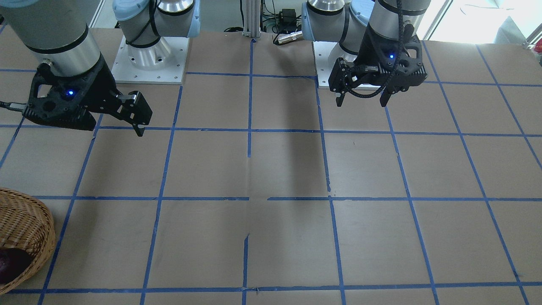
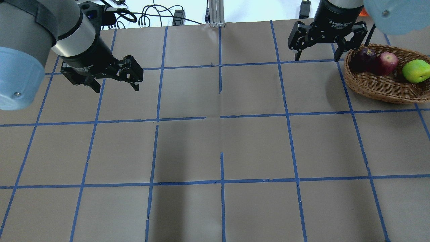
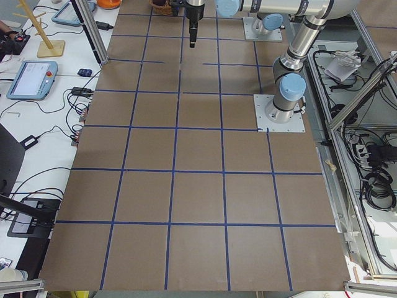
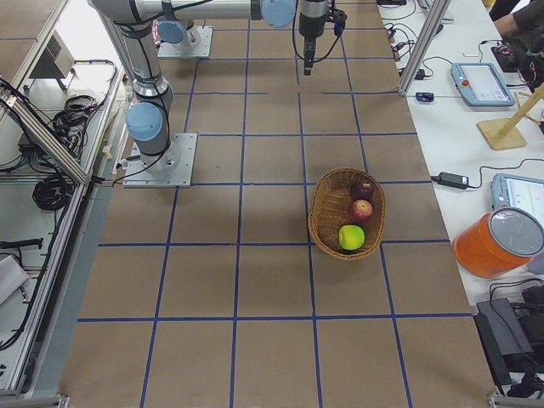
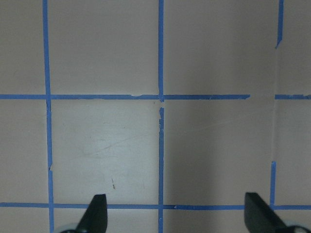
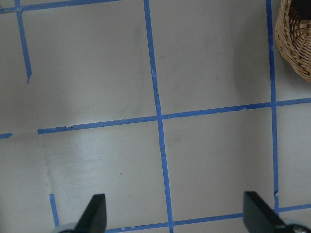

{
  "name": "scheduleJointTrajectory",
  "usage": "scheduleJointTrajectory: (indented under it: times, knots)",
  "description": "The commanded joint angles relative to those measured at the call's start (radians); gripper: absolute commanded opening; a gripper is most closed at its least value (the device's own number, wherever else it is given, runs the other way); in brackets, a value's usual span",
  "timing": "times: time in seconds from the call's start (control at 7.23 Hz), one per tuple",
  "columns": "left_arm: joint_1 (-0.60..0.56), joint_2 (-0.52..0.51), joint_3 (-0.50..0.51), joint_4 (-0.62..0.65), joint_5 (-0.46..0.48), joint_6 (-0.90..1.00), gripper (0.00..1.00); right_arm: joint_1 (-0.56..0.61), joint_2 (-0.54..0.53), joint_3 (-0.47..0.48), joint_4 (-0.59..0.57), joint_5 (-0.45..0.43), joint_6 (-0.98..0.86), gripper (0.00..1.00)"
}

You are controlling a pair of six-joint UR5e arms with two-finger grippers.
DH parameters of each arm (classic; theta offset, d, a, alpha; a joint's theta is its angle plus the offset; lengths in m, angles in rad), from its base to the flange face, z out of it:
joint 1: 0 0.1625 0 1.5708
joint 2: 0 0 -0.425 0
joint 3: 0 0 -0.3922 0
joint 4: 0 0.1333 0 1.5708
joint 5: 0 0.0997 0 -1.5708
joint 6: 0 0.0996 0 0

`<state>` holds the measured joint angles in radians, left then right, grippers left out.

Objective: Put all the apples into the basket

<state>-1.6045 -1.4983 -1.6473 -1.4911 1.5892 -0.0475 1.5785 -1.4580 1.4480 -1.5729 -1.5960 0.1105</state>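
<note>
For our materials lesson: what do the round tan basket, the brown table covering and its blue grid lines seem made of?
The round tan basket: woven wicker or rattan, matte; interlaced strands show. The brown table covering: probably paper, matte; seams show. The blue grid lines: likely tape; gaps and ragged ends.

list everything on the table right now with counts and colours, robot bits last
green apple: one, lime green, in the basket
red apple: one, red, in the basket, between the other two
maroon apple: one, dark maroon, in the basket
basket: one, tan wicker, on the table's right side
table: one, brown with blue grid lines
left claw: one, black, open, above the table's left side
right claw: one, black, open, above the table, apart from the basket
</note>
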Motion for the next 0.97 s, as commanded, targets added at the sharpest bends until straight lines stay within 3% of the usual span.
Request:
scheduleJointTrajectory:
  times: [0.0, 0.83]
  knots:
    - [0.000, 0.000, -0.002, 0.000, 0.000, 0.000, 1.00, 0.001, -0.010, 0.002, 0.013, 0.002, 0.002, 1.00]
    - [-0.002, 0.001, -0.002, -0.003, 0.000, 0.000, 1.00, 0.006, -0.013, 0.003, 0.011, -0.005, -0.002, 1.00]
